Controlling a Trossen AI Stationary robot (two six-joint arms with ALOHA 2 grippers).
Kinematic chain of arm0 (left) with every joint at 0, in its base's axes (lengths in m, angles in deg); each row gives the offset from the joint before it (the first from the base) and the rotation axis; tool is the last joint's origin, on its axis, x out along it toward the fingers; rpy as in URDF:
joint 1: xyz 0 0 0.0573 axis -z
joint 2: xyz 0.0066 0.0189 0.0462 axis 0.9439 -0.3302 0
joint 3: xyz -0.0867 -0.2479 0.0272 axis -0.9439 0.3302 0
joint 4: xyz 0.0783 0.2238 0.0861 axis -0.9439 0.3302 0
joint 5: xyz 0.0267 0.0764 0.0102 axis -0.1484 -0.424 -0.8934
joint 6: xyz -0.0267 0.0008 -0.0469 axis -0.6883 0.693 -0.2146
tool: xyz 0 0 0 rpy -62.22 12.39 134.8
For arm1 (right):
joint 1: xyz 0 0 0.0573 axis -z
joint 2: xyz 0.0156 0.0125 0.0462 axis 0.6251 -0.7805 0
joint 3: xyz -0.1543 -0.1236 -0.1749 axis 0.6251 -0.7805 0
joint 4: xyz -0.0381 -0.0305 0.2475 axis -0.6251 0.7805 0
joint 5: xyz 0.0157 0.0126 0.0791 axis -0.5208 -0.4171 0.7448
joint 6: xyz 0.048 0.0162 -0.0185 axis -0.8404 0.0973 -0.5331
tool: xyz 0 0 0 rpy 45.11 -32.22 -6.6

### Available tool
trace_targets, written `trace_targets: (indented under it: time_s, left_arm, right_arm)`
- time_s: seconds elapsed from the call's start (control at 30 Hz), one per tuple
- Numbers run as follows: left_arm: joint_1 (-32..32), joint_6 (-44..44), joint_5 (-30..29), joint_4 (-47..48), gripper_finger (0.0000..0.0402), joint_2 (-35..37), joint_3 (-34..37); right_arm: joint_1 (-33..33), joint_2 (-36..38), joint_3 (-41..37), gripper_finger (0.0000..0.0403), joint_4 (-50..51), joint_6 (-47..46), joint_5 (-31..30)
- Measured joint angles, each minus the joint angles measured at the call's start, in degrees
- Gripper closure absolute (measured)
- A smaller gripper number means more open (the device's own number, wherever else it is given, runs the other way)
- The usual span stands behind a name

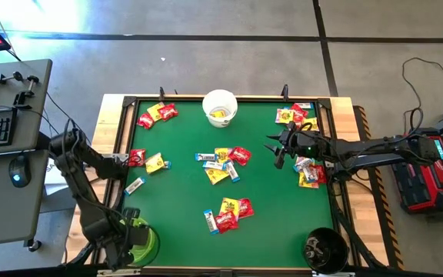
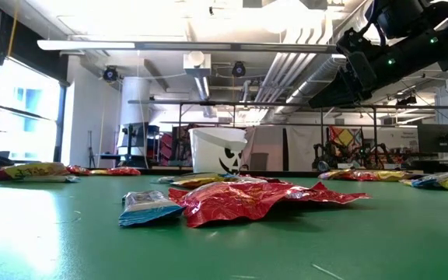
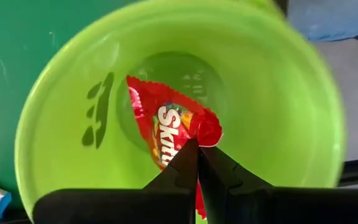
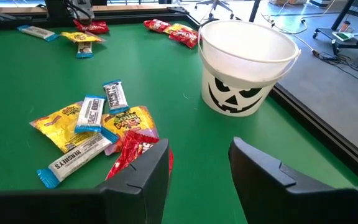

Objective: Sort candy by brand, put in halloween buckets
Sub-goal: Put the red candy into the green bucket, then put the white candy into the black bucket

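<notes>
Since the left gripper point(image 3: 197, 149) was clenched on a red Skittles packet point(image 3: 166, 124) directly above the lime green bucket point(image 3: 278, 93), a sticky release risked dragging it back out, while the right gripper point(image 1: 277, 148), jaws apart and empty, hung well away from that bucket

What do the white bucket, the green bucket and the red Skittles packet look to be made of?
White bucket: looks like smooth moulded plastic with a thin rolled rim and a printed black jack-o'-lantern face.
Green bucket: glossy lime plastic, slightly translucent, since a dark print shows through its wall.
Red Skittles packet, pinched in the left gripper: thin, shiny, crinkled film, probably plastic or foil-lined.
</notes>
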Motion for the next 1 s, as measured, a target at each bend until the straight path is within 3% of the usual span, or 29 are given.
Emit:
trace_targets:
  time_s: [0.63, 1.0]
  left_arm:
    - [-0.07, -2.3, 0.64, -5.37, 0.0399, 0.0, 6.0]
    - [-1.31, -5.07, 1.23, -5.02, 0.0344, 0.02, 5.94]
  right_arm:
    - [0.01, 0.0, 0.0, 0.0247, 0.01, 0.02, -0.71]
    - [0.01, 0.0, 0.0, 0.0247, 0.02, 0.05, -2.56]
